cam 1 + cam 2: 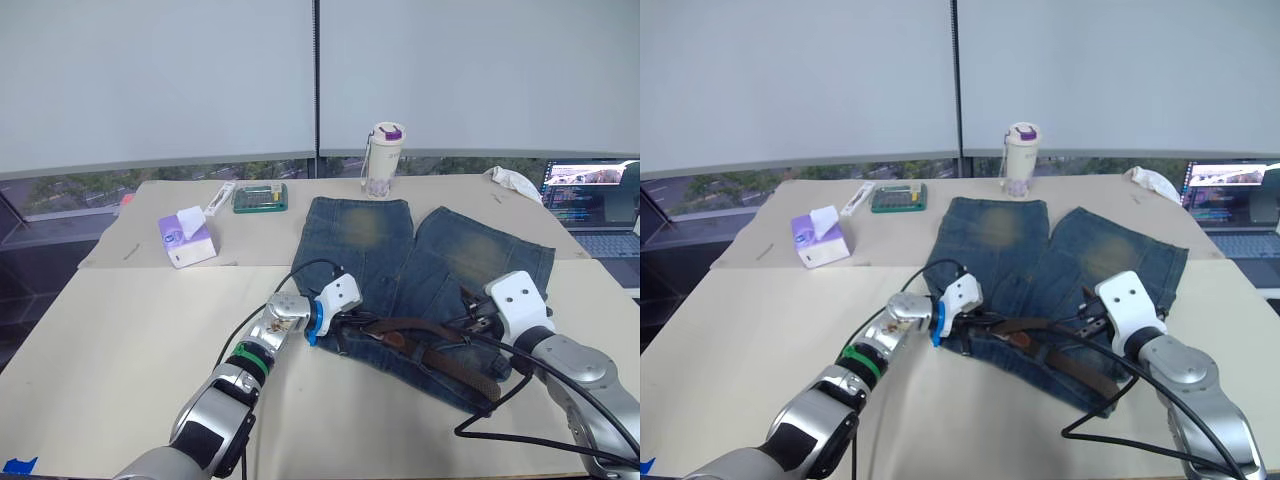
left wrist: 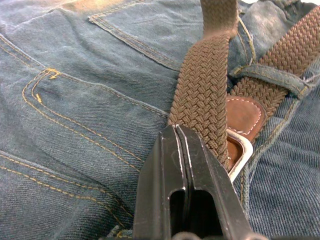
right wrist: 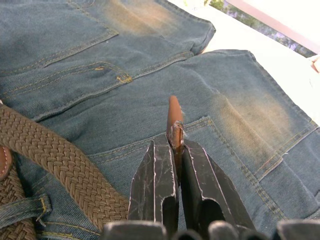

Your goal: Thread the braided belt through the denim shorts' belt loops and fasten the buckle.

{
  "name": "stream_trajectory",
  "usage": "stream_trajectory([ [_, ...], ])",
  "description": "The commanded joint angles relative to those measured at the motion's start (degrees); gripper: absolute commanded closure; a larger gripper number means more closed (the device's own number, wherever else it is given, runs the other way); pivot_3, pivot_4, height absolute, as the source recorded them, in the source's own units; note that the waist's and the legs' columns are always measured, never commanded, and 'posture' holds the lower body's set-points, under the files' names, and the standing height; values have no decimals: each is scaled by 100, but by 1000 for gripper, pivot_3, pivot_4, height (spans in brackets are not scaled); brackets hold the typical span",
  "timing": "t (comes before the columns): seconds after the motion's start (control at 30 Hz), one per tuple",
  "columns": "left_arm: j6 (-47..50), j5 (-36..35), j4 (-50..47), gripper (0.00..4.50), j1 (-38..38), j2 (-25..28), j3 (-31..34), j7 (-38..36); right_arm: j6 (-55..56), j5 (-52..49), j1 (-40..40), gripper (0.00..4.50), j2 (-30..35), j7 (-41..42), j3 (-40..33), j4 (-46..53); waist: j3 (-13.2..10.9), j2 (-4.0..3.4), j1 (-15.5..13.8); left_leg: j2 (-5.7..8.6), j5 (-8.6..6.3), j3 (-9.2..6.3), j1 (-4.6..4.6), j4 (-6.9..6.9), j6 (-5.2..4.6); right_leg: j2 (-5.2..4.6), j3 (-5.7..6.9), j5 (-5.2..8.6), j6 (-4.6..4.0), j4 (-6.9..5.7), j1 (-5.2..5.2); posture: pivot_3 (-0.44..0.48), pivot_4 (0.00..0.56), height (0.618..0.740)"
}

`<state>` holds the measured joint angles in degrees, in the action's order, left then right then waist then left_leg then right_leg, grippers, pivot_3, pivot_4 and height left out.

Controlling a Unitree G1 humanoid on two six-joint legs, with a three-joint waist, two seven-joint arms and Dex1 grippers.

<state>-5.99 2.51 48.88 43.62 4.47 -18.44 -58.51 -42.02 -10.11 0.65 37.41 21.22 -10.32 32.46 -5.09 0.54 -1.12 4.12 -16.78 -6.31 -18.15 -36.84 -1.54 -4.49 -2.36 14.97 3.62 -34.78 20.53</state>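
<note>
The denim shorts lie flat on the table, legs pointing away, waistband toward me. The braided belt runs along the waistband, and in the left wrist view it passes under a belt loop. My left gripper is shut at the waistband's left end, its tips resting beside the belt and the silver buckle. My right gripper is shut on the belt's brown tapered end, held above the shorts near the waistband's right side.
At the back of the table stand a tissue box, a green box, a tumbler and a white cloth. A laptop sits at the far right. Black cables loop near my right arm.
</note>
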Motion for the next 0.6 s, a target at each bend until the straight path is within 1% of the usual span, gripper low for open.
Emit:
stream_trajectory([
  [0.03, 548, 949, 1209, 4497, -555, 102, -891, -216, -25, 34, -85, 4500, 82, 18, -190, 253, 6, 6, 1, 0, -5, -2, 2, 0, 1, 0, 0, 9, 11, 1, -18, 0, 150, 740],
  [0.13, 610, 992, 1279, 4497, -529, 86, -915, -180, -38, 30, -118, 4500, 86, 20, -182, 257, 21, 21, 12, -2, -21, -5, 22, 0, -3, -5, -1, 34, 26, 3, -32, 0, 150, 740],
  [0.27, 530, 1084, 1347, 4497, -530, 97, -991, -106, -45, 32, -186, 4500, 83, 19, -143, 242, 40, 32, 8, -3, -22, -8, 25, 0, -2, -7, -2, 36, 29, 2, -32, 0, 150, 740],
  [0.33, 52, 1143, 1266, 4497, -578, 166, -1010, 5, -40, 36, -203, 4500, 83, 22, -137, 227, 48, 40, 7, -3, -22, -10, 26, 0, -2, -10, -2, 36, 29, 2, -32, 0, 150, 740],
  [0.4, -455, 1053, 1181, 4497, -629, 199, -900, 59, -34, 39, -211, 4500, 81, 24, -132, 220, 49, 41, 8, -4, -23, -12, 26, 0, -1, -16, -3, 36, 29, 2, -31, 0, 150, 740],
  [0.5, -1040, 444, 1050, 4497, -672, 96, -329, 87, -51, 28, -225, 4500, 73, 24, -143, 244, 49, 39, 15, -4, -23, -12, 9, 0, -1, -27, -6, 36, 27, 1, -27, 0, 150, 740],
  [0.53, -908, -84, 893, 4497, -642, -27, 153, 59, -50, 27, -220, 4500, 71, 25, -146, 248, 48, 39, 17, -3, -22, -12, 8, 0, -1, -27, -7, 35, 26, -1, -16, 0, 150, 740],
  [0.6, -619, -792, 638, 4497, -598, -173, 779, -90, -50, 27, -209, 4500, 66, 23, -152, 253, 46, 37, 25, 2, -21, -10, -22, -2, -2, -32, -8, 5, -24, -14, 35, 0, 150, 740],
])
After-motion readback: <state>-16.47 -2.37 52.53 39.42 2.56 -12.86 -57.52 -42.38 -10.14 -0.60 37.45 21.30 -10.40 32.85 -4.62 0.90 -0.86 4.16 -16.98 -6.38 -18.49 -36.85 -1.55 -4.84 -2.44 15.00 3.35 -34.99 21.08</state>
